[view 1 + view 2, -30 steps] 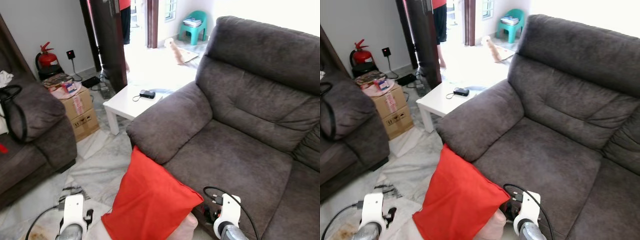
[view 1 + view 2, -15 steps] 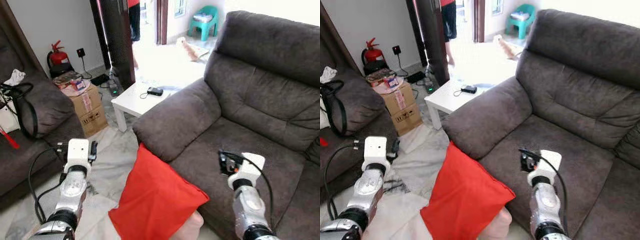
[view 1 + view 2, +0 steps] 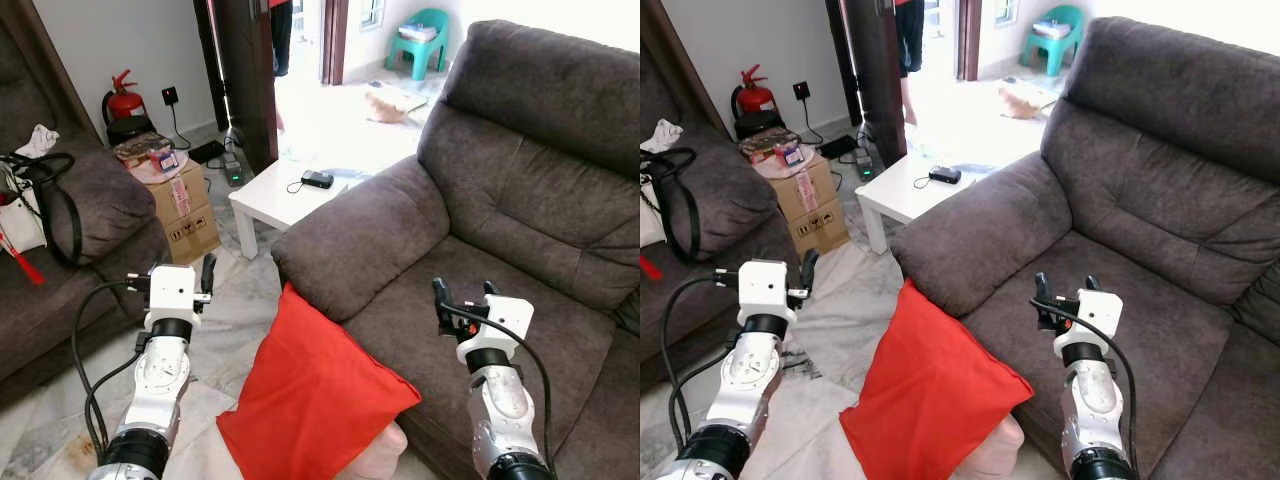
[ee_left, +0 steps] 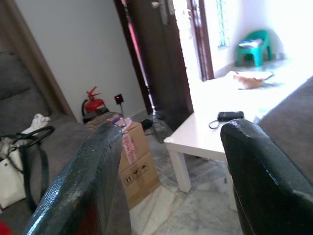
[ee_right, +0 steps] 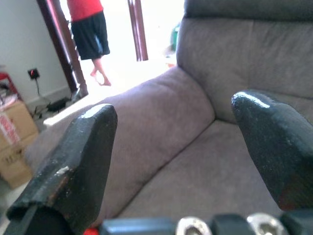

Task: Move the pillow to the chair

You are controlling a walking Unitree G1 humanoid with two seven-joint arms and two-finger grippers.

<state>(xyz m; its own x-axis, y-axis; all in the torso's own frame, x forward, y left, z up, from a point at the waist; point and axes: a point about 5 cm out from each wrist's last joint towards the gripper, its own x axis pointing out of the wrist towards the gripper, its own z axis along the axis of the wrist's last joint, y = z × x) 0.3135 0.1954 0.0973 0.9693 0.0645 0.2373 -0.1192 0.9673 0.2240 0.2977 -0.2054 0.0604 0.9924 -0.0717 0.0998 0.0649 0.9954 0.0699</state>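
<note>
- The chair (image 3: 480, 250) is the biggest thing before me: 1 grey armchair, its seat bare, which is why I judge it ready to take the pillow.
- 1 more grey sofa (image 3: 70, 250) stands on my left, with 1 black-strapped bag (image 3: 30, 205) resting on it.
- The pillow (image 3: 310, 400), 1 and red, leans low against the chair's front under the armrest, not on the seat; it sits between my 2 arms, so I judge both can close in on it from either side.
- 1 white table (image 3: 285, 200) stands beyond the armrest, with 1 small dark device (image 3: 318, 179) lying on it.
- 1 cardboard box (image 3: 180, 205) sits by the sofa, near the table.
- 1 person (image 5: 88, 34) in a red top and dark shorts stands in the doorway, well apart from me.
- 1 teal stool (image 3: 432, 35) sits far off in the bright room.
- 1 red extinguisher (image 3: 123, 100) stands against the wall.
- My left gripper (image 3: 203, 275) is raised over the floor beside the pillow, fingers spread and empty.
- My right gripper (image 3: 460, 295) hangs over the seat, fingers spread too, holding nothing; I judge the grasp is not yet begun.
</note>
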